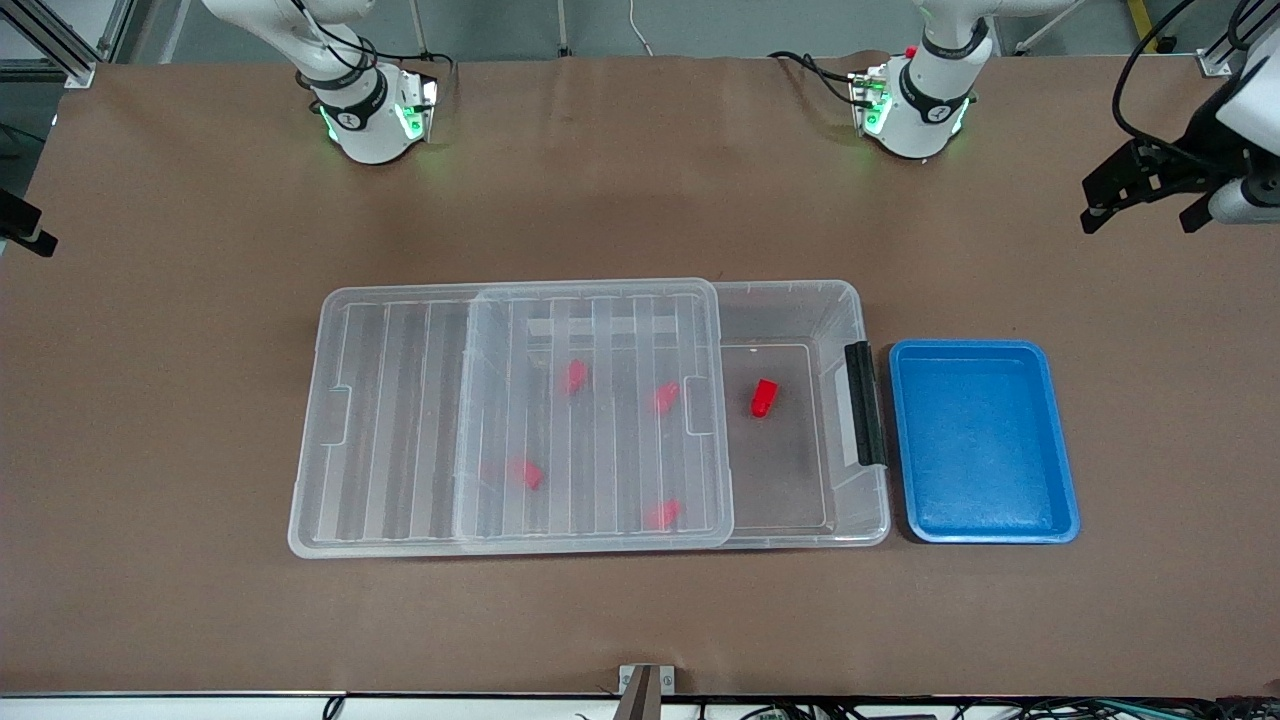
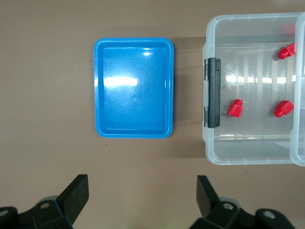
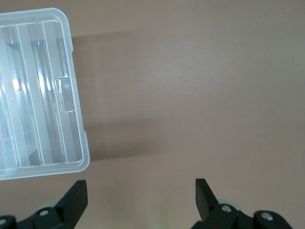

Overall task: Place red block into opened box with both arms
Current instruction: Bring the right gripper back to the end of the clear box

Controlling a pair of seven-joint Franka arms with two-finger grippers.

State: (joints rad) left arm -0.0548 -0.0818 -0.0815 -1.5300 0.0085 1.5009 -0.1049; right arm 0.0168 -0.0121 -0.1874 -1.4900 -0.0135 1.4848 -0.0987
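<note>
The clear box (image 1: 850, 320) lies mid-table. Its ribbed lid (image 1: 400, 420) is slid toward the right arm's end, so the end by the black clip handle (image 1: 865, 403) is uncovered. One red block (image 1: 764, 397) (image 2: 234, 108) lies in the uncovered part, and several more red blocks (image 1: 665, 396) show through the lid. My left gripper (image 1: 1142, 212) (image 2: 142, 191) hangs open over bare table at the left arm's end, with nothing in it. My right gripper (image 1: 25, 228) (image 3: 141, 193) is open and empty over bare table past the lid's end (image 3: 71, 95).
An empty blue tray (image 1: 985, 440) (image 2: 134, 88) sits beside the box's handle end, toward the left arm's end. Brown table surface surrounds the box. My two arms come in from the table's opposite short ends.
</note>
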